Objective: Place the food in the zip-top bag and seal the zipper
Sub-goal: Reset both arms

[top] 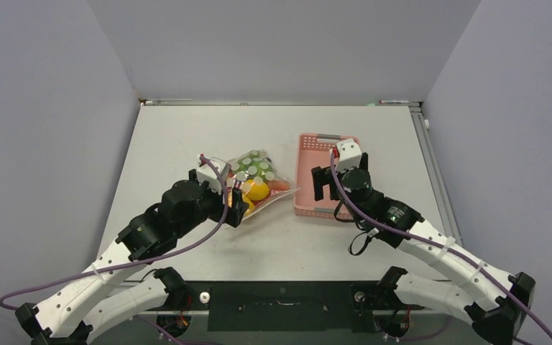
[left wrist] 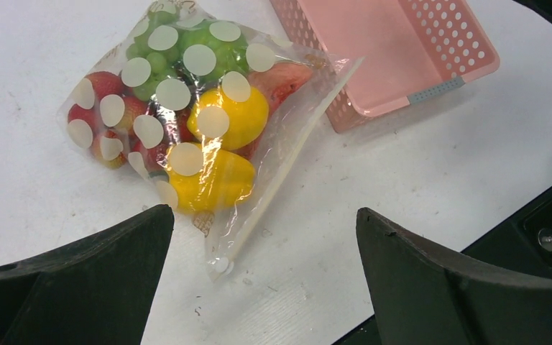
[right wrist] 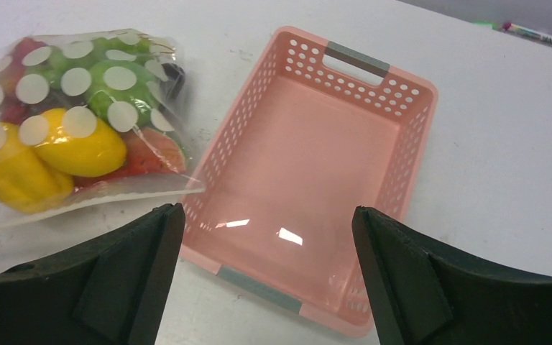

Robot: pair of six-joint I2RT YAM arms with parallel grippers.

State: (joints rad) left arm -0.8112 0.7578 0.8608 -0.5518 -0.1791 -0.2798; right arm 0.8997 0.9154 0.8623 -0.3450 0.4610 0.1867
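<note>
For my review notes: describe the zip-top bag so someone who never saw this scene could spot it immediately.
On the table, find the pink basket right of centre. The zip-top bag lies left of it, one corner touching the basket's wall. It alone is clear and floppy, white-dotted, with yellow, green and red food inside.

Clear white-dotted zip-top bag (left wrist: 187,108), yellow pepper (left wrist: 205,180), green grapes (left wrist: 187,43), pink basket (right wrist: 323,172)

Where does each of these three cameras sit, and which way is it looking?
Top: above and behind, looking down on the table; left arm and right arm show.
Left wrist: on the left gripper, facing the bag; its fingers show.
Right wrist: on the right gripper, facing the basket; its fingers show.
Shared: all see bag and basket.
</note>
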